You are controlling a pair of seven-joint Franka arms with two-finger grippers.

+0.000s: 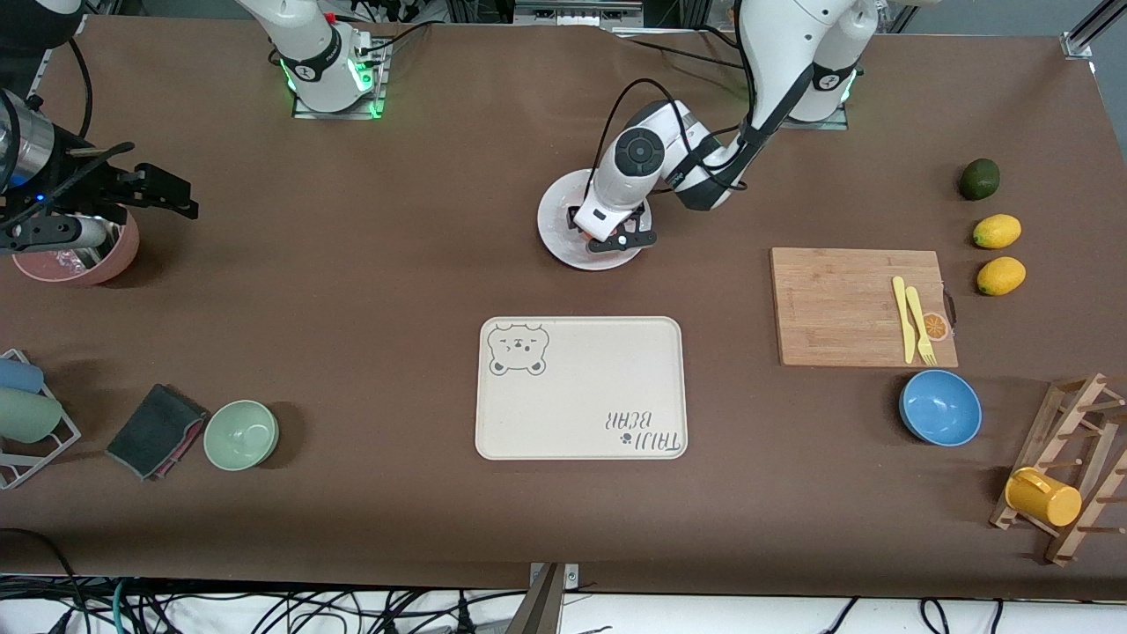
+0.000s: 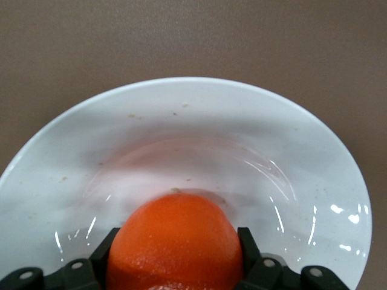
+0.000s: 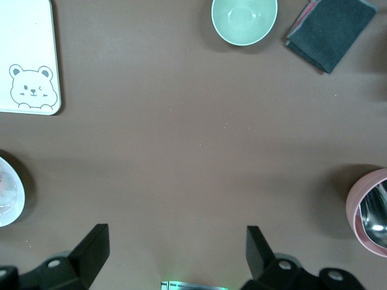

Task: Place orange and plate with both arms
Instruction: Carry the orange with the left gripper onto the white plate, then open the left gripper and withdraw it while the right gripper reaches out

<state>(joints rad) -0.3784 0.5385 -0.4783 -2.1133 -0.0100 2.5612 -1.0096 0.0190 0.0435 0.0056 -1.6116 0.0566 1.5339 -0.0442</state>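
Your left gripper (image 2: 175, 266) is around the orange (image 2: 174, 244) over the white plate (image 2: 290, 139), though whether it grips or lifts the fruit can't be told, while the right gripper (image 3: 175, 254) waits spread above the table.

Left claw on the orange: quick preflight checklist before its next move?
1. Left claw around the orange, a finger at each side: ok.
2. Firm contact on the fruit: cannot tell.
3. Orange over the plate: ok.
4. Orange lifted or resting on the plate: cannot tell.
5. Tray bare for placing: ok.
6. Right claw open, waiting over bare table toward the right arm's end: ok.
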